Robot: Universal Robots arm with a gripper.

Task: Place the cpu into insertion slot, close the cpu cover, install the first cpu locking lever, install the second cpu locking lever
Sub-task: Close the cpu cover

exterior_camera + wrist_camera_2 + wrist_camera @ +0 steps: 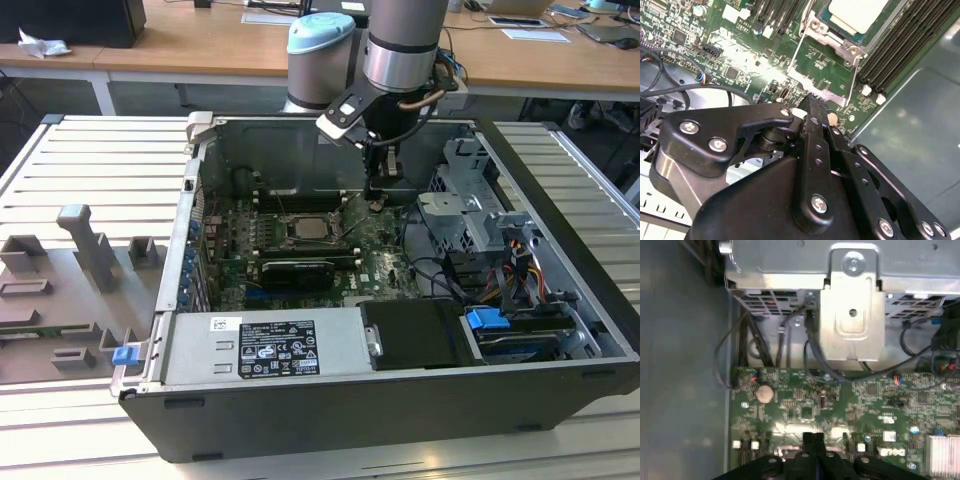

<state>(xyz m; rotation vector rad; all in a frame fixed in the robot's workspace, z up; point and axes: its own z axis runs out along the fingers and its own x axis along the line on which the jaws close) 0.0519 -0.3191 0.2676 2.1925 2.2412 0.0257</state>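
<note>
1. Green circuit board (375, 255) is hemmed in by the case wall (280, 150) at the back and the drive cage (470, 205) on the exterior view's right. The gripper (381, 203) stands in the strip between that cage and the insertion slot (286, 232).
2. Its fingers (807, 440) are pressed together with nothing between them, tips low over the board; I cannot tell whether they touch it.
3. In the second wrist view the cpu (857, 12) sits in the socket, framed by the cpu cover (840, 44), with a wire lever (796, 47) alongside. The first wrist view faces the cage, loose cables (810, 347) and a coin battery (765, 393).
</note>
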